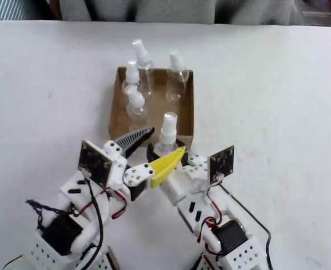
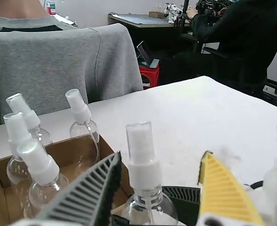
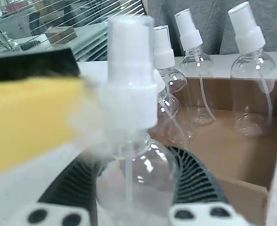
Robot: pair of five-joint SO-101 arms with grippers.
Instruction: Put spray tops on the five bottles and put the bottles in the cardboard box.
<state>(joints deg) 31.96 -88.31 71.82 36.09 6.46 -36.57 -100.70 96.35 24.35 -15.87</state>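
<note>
— Bottle [image 1: 168, 135] five, top [image 1: 169, 119] on, is just outside the box [image 1: 117, 112], at its 6 o'clock side; four others [image 1: 176, 79] stand inside. The right gripper [image 3: 136, 188] clasps its body.
— And the left gripper [image 2: 161, 160]?
— Spread wide around the top; capping looks nearly done. Next, the left backs off and the right lifts the bottle toward 12, into the box.

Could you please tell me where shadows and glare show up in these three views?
High view: the white table is evenly bright, with only faint, soft shadows beside the arms. Right wrist view: pale highlights glint on the nearest bottle. Left wrist view: no strong glare, and the inner walls of the cardboard box look shaded.
</note>
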